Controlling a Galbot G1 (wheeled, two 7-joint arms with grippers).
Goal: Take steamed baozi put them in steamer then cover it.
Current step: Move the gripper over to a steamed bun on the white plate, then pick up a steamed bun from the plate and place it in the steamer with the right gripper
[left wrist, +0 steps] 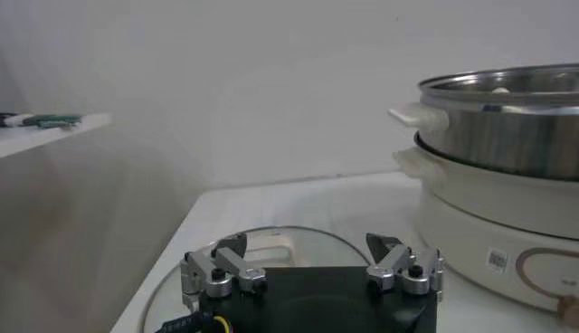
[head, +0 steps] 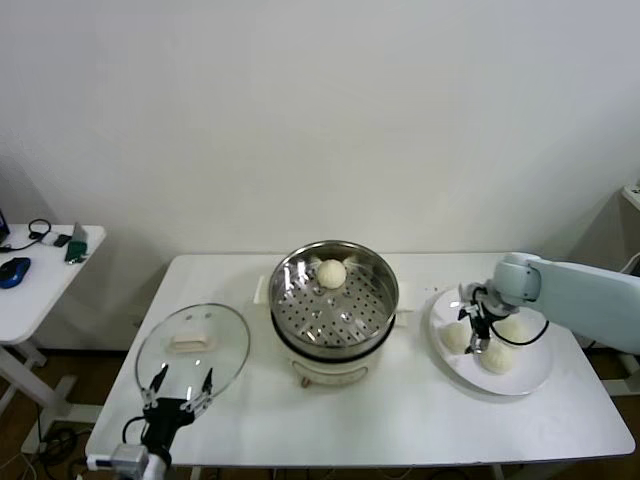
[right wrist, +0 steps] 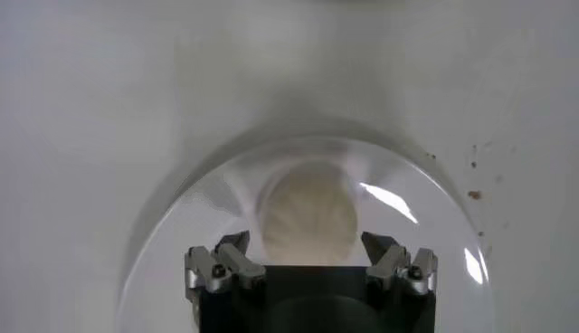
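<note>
R gripper [head: 480, 322] hangs over the plate [head: 530, 380] at 3 o'clock of the steamer [head: 334, 300], fingers wide, straddling a baozi [right wrist: 308, 217], nothing held yet. Drop straight, close gently, don't squash. One bun [head: 332, 272] in steamer. L gripper [head: 181, 385] idle, open, by lid [head: 192, 345].

baozi [head: 332, 272] in my steamer: cream-white | steamer [head: 334, 299]: shiny steel pot, tray dotted with holes, cream-white base | plate [head: 530, 378]: white, holding three cream-white buns [head: 497, 357] | lid [head: 192, 344]: clear glass, cream handle | table [head: 400, 410]: white | my right gripper [right wrist: 310, 264]: black body, grey metal fingers
</note>
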